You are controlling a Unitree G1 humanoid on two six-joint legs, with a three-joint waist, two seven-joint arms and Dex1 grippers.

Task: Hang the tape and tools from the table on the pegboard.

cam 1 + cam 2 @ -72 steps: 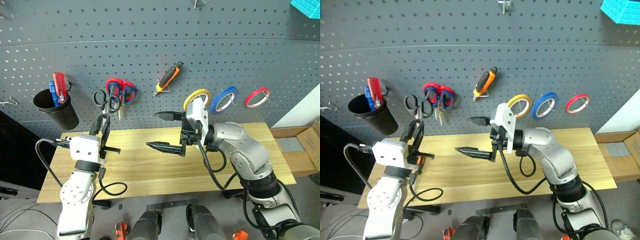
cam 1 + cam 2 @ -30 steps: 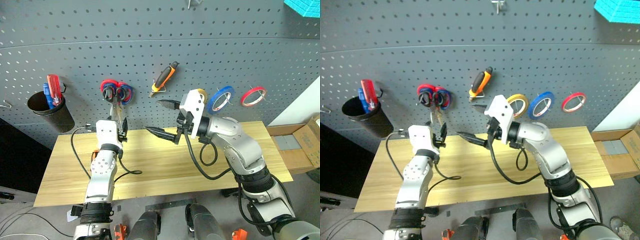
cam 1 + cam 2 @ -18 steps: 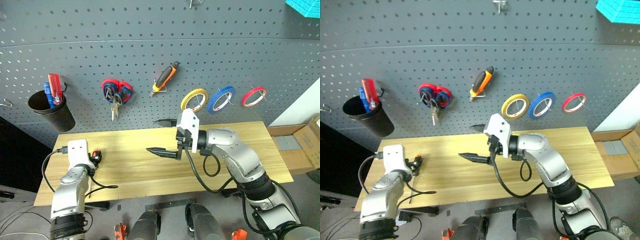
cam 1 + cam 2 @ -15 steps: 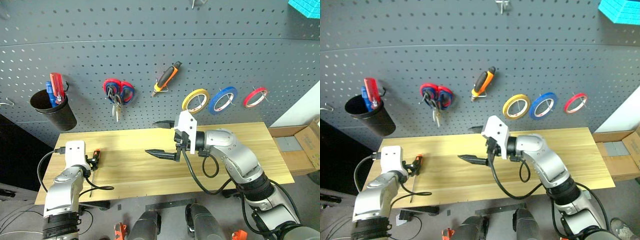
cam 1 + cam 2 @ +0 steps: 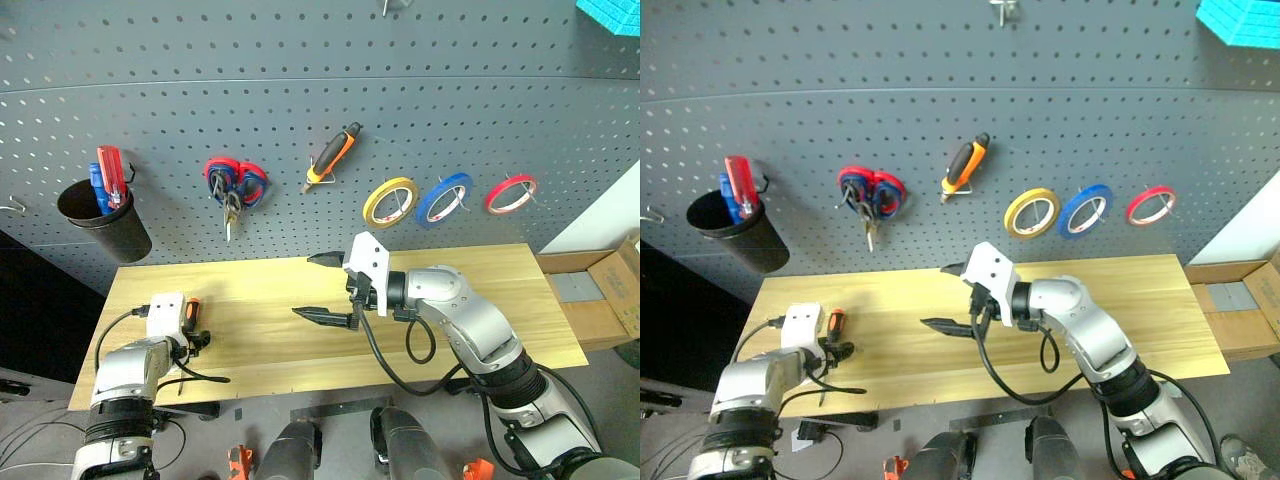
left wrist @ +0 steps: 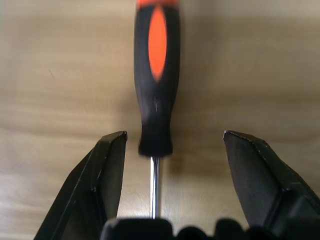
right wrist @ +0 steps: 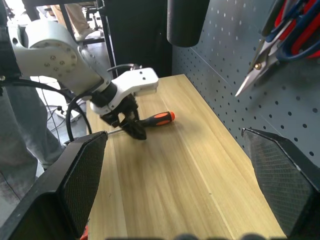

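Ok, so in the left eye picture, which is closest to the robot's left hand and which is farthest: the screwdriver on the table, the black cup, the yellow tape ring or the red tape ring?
From the left hand:
1. Screwdriver, on the table right at the hand.
2. Black cup, on the pegboard's left side, above the hand.
3. Yellow tape ring, hanging towards the right.
4. Red tape ring, farthest right.

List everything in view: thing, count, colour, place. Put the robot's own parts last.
Screwdriver: one, orange and black, lying on the table's left end.
Table: one, light wood, below the pegboard.
Pegboard: one, dark grey, behind the table.
Tape: one, yellow, hung on the pegboard.
Blue ring: one, hung right of the tape.
Red ring: one, hung furthest right.
Scissors: red-and-blue-handled pair with a dark pair, hung together left of centre.
Tool: one, orange and black, hung at centre.
Cup: one, black, holding red and blue tools, far left.
Cardboard box: one, brown, far right.
Left gripper: open, astride the screwdriver.
Right gripper: open, over mid-table.
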